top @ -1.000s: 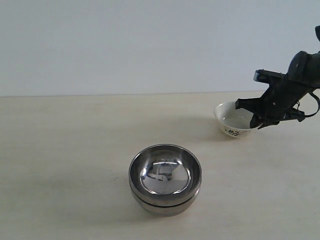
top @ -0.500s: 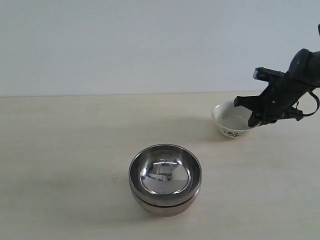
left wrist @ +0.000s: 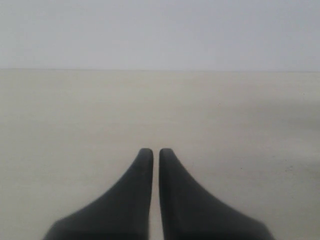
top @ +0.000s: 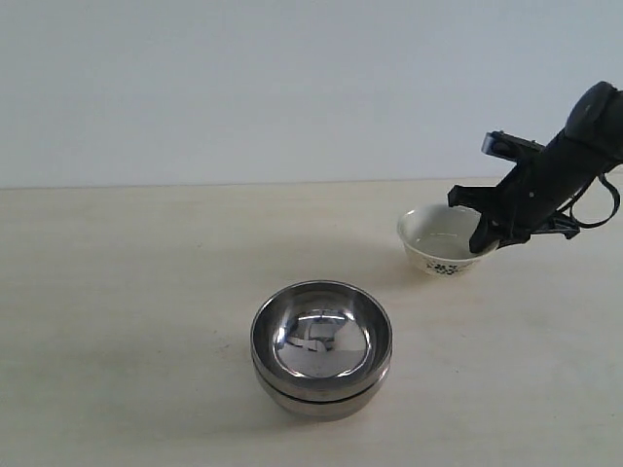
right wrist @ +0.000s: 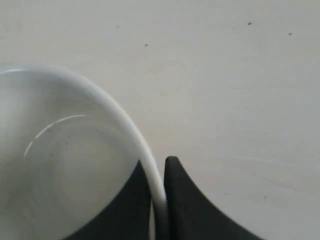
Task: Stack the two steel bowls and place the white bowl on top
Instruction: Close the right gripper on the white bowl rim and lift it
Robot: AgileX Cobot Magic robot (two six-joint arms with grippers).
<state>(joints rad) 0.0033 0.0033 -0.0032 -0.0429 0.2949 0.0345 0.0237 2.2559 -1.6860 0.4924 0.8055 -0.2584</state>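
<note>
Exterior view: a pale worktop (top: 117,292) against a plain wall. Near the middle, two steel bowls (top: 321,345) sit nested one inside the other, so the stacking half of the task looks done. At the far right, the white bowl (top: 443,241), with a dark floral print on its side, is pinched at its right rim by the right gripper (top: 485,233). It is well apart from the stack. Whether the bowl rests on the worktop or hangs just above it cannot be told.

The step in hand appears to be carrying the white bowl to the stack. To do it well, the bowl should likely rise above the steel rim, travel level, come to the centre over the stack, and go down inside before release. A one-sided rim pinch may let it tip or slip.

Left wrist view: the left gripper (left wrist: 151,154) has its fingers almost together, a slim gap between, holding nothing above bare worktop.

Right wrist view: the right gripper (right wrist: 157,170) is clamped on the white bowl (right wrist: 65,150), one finger inside the rim and one outside.
</note>
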